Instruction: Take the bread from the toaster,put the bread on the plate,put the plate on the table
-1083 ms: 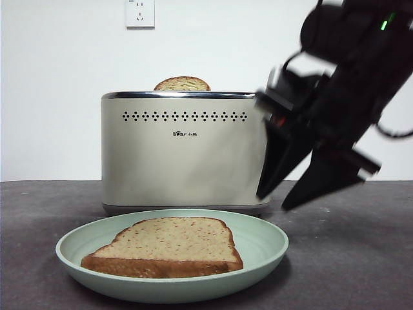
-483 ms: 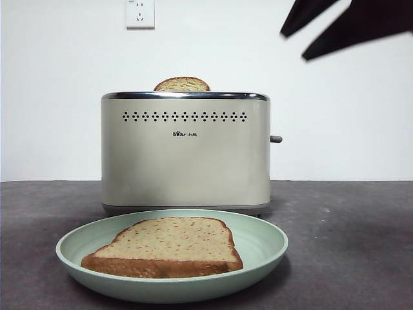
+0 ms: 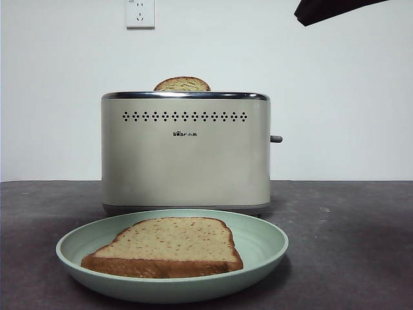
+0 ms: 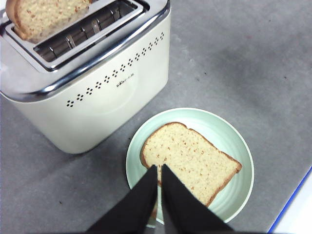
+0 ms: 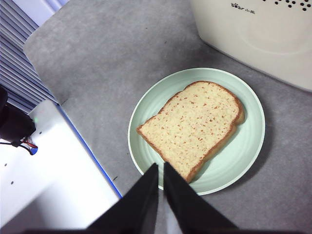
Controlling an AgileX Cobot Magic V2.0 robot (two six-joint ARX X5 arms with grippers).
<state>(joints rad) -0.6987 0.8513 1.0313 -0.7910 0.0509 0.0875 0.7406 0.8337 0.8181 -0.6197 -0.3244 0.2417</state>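
Observation:
The bread (image 3: pixel 168 245) lies flat on the mint-green plate (image 3: pixel 264 242), which rests on the table (image 3: pixel 348 245) in front of the cream toaster (image 3: pixel 186 155). A second slice (image 3: pixel 182 84) shows its domed top in the far slot. The bread (image 4: pixel 187 161) and plate (image 4: pixel 229 136) show below my left gripper (image 4: pixel 159 168), which is shut, empty and high above them. My right gripper (image 5: pixel 160 166) is shut, empty and high above the plate (image 5: pixel 243 156) and bread (image 5: pixel 195 126). One black arm tip (image 3: pixel 329 10) shows at the top right in the front view.
The toaster's grey lever (image 3: pixel 276 139) sticks out on its right side. A wall socket (image 3: pixel 140 13) is on the white wall behind. A white stand with a blue edge (image 5: pixel 63 161) borders the table in the right wrist view.
The arm that was low beside the toaster's right side has lifted up and away to the top right corner. The bread, plate and toaster have not moved.

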